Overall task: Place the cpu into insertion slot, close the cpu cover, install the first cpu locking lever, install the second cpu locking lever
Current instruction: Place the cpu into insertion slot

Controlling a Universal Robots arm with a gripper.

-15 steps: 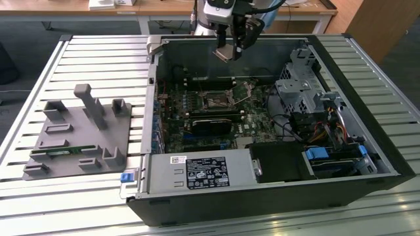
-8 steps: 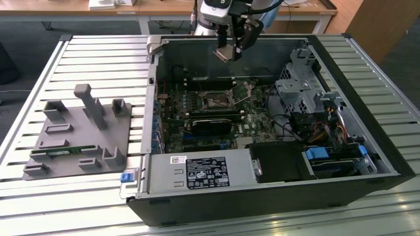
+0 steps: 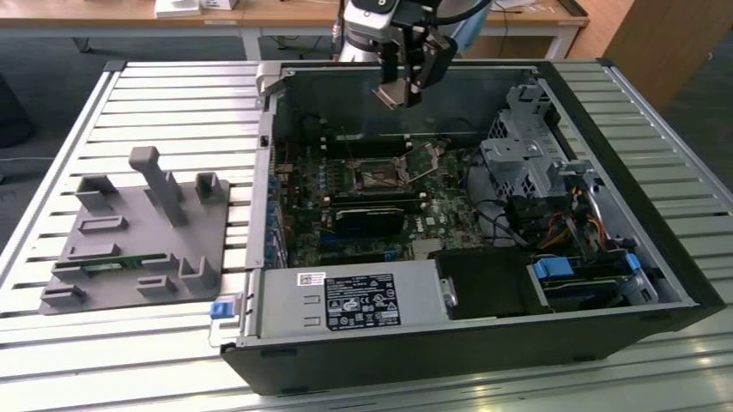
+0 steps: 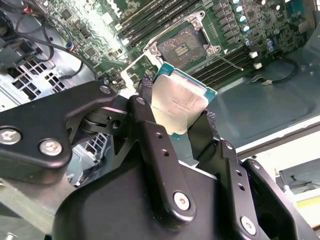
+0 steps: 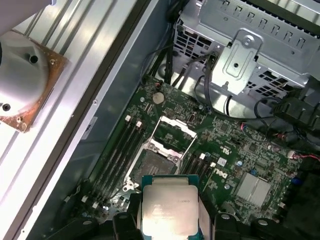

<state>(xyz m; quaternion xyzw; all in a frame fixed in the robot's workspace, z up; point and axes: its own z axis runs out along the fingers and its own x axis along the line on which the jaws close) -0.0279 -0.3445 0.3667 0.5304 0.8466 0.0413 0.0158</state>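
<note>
Currently, the gripper (image 4: 178, 104) is clamped on the cpu (image 5: 169, 210), suspended above the motherboard (image 5: 235, 150). The insertion slot (image 5: 156, 165) sits empty and the cpu cover (image 5: 174, 131) is hinged open; all four steps are outstanding.

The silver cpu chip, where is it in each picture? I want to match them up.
Exterior view: the cpu hangs in the pincer, high above the insertion slot.
Second wrist view: the cpu is tilted in the pincer, with the insertion slot beyond it.
First wrist view: the cpu shows its silver top, with the insertion slot just past it.
Shared landmark: the square insertion slot.
</note>
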